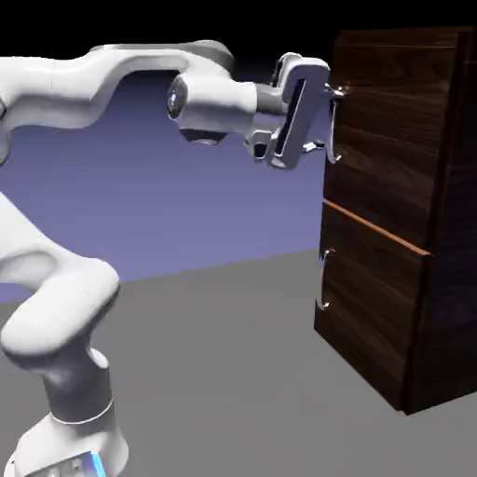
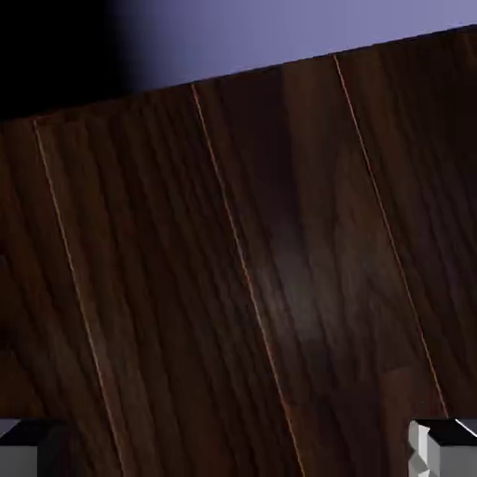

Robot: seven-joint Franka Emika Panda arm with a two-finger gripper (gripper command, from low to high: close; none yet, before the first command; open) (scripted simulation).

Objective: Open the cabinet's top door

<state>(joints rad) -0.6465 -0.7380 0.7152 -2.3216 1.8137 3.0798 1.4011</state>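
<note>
The cabinet point(image 1: 449, 279) of dark brown wood stands at the right of the exterior view. Its top door point(image 1: 396, 140) is the larger upper panel and lies flush with the front, with a thin silver handle point(image 1: 333, 155) down its left side. My gripper point(image 1: 326, 119) reaches in horizontally and sits right at this handle, jaws open. Whether the fingers touch the handle cannot be told. In the hand view the door's wood point(image 2: 252, 279) fills the picture. The two grey fingertips point(image 2: 442, 449) stand wide apart at the bottom corners of my gripper point(image 2: 238, 455), nothing between them. The handle is hidden there.
Below the top door, a shorter lower panel point(image 1: 373, 307) carries its own silver handle point(image 1: 323, 279), under an orange-brown edge point(image 1: 373, 230). The grey floor point(image 1: 233, 373) spreads in front of the cabinet. The arm's base point(image 1: 70, 429) rises at lower left.
</note>
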